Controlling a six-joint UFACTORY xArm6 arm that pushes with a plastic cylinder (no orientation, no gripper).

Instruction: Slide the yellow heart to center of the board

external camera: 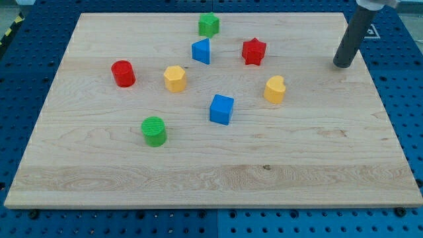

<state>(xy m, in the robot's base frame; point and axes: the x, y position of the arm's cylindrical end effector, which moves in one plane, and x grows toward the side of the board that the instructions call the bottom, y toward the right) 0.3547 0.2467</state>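
Note:
The yellow heart (275,90) lies on the wooden board (211,172), right of the middle. My tip (342,65) rests on the board toward the view's upper right, well to the right of the heart and a little above it, touching no block. A blue cube (222,109) sits just left of the heart and slightly below it.
A red star (254,51) is above the heart to its left. A blue triangular block (201,51) and a green block (209,24) are near the top middle. A yellow hexagon (175,79), red cylinder (123,73) and green cylinder (154,131) are on the left half.

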